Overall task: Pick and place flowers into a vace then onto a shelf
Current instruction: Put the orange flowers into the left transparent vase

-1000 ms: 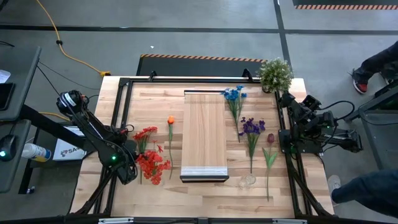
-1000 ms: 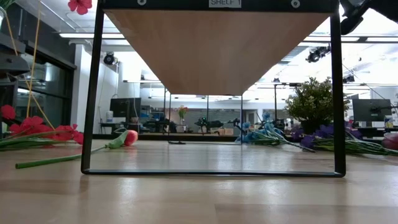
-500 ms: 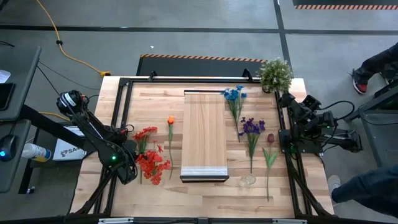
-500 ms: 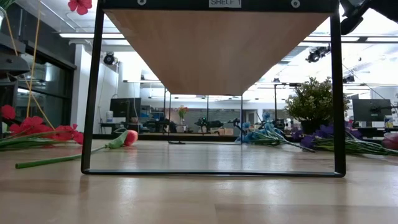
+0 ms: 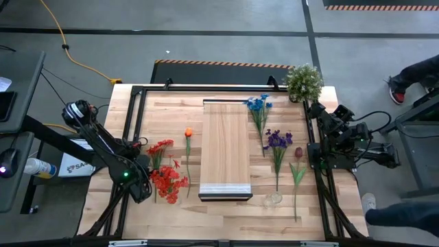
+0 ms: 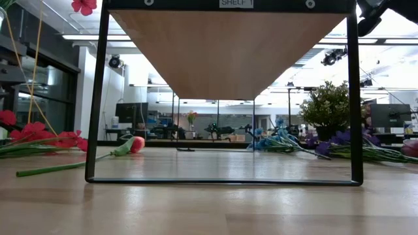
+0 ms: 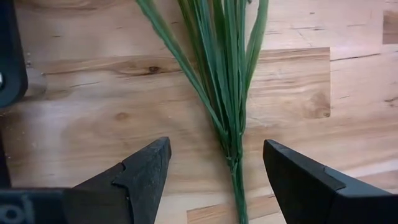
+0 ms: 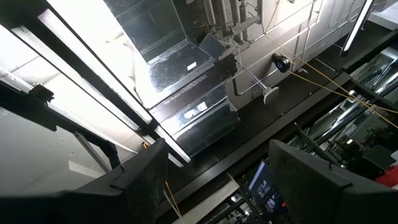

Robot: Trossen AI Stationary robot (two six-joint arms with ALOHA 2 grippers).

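Flowers (image 5: 166,175) flanking shelf (image 5: 225,147), potted plant (image 5: 303,81) behind

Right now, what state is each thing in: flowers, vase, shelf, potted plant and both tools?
Red flowers: lying flat, stems between the left tool's fingers, not gripped.
Orange flower: lying flat.
Blue flowers: lying flat.
Purple flowers: lying flat.
Vase: on the table, holding no flowers.
Shelf: bare.
Potted plant: upright.
Left tool: open, over the stems.
Right tool: open, pointing upward.
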